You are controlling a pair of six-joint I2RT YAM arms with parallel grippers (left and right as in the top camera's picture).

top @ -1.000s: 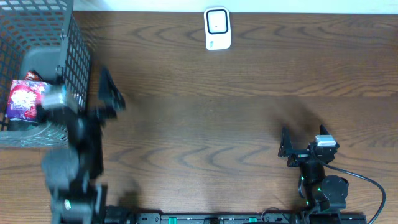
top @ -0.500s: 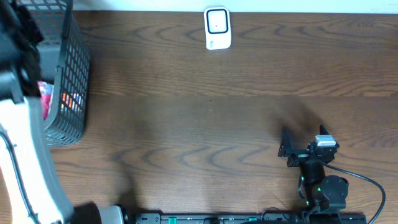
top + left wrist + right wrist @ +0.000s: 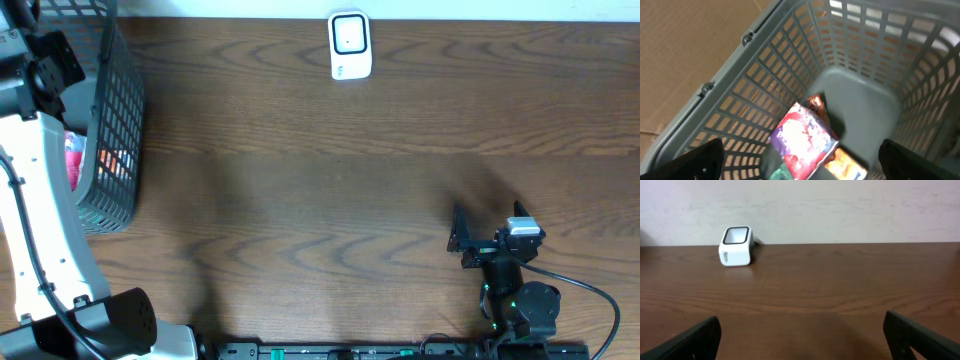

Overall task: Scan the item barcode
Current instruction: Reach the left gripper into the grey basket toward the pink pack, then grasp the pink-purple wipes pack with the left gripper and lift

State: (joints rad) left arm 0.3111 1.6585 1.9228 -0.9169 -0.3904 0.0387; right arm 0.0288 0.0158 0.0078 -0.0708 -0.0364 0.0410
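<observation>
We are hovering over the basket (image 3: 740, 95).
Our left gripper (image 3: 802, 162) is hanging wide open above the purple packet (image 3: 802, 140); our right gripper (image 3: 800, 335) is sitting open, facing the scanner (image 3: 736, 246).

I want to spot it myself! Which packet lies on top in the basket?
Find the grey basket at the brown table's far left corner. On its floor lies a small pile of packets. The top one is the purple packet with a pink-white middle; beneath it peek an orange packet and a red packet.
</observation>
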